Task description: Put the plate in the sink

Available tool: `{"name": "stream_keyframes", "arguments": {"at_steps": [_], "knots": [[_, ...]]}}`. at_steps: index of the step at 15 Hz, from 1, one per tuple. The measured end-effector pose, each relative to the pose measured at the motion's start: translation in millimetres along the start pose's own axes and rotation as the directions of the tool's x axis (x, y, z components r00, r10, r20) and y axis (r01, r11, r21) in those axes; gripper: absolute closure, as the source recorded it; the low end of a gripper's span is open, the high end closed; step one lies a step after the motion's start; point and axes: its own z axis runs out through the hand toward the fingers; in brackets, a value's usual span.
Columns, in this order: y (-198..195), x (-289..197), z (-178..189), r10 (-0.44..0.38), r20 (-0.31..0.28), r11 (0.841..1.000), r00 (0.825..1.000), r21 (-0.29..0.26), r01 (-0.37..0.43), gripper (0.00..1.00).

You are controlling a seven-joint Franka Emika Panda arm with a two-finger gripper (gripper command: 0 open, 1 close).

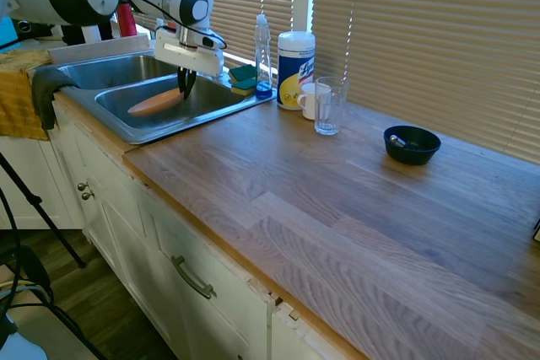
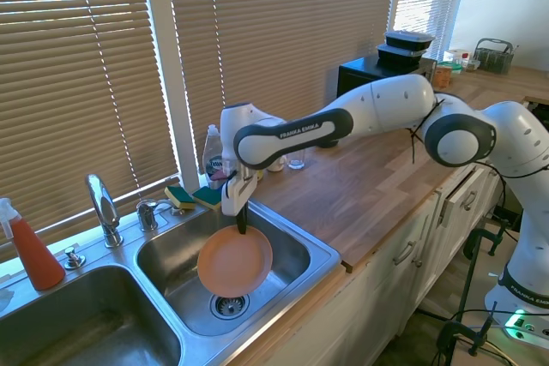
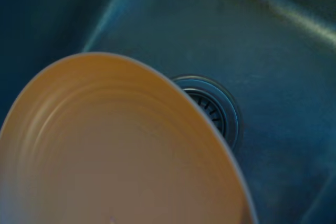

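Note:
The salmon-orange plate (image 2: 233, 261) (image 1: 154, 104) (image 3: 113, 150) hangs inside the right basin of the steel sink (image 2: 300, 246) (image 1: 135, 128), just above the drain (image 2: 229, 303) (image 3: 218, 113). My gripper (image 2: 241, 227) (image 1: 182, 90) is shut on the plate's far rim, reaching down into the basin from above. The plate tilts, its free edge lower and toward the basin's front. I cannot tell whether it touches the basin floor.
Faucet (image 2: 103, 209), sponges (image 2: 196, 197) and a dish soap bottle (image 2: 216, 159) line the sink's back rim. A wipes canister (image 1: 295, 69), mug and glass (image 1: 329, 105) stand on the wooden counter, with a dark blue bowl (image 1: 412, 144) farther right. A red spray bottle (image 2: 31, 250) stands far left.

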Motion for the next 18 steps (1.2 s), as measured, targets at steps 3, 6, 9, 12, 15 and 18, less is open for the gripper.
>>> {"name": "stream_keyframes", "arguments": {"at_steps": [3, 6, 9, 12, 15, 18], "knots": [[-2, 19, 39, 0.035, 0.029, 0.998, 0.999, -0.051, -0.034, 1.00], [-4, 31, 74, 0.060, 0.047, 0.996, 0.997, -0.069, -0.057, 0.00], [-6, 37, 82, 0.063, 0.041, 0.996, 0.997, -0.062, -0.060, 0.00], [-6, 38, 82, 0.065, 0.038, 0.996, 0.997, -0.060, -0.062, 0.00], [-4, 42, 74, 0.068, 0.023, 0.997, 0.997, -0.050, -0.066, 0.00], [1, 47, 42, 0.076, -0.010, 0.997, 0.997, -0.027, -0.076, 0.00]]}}
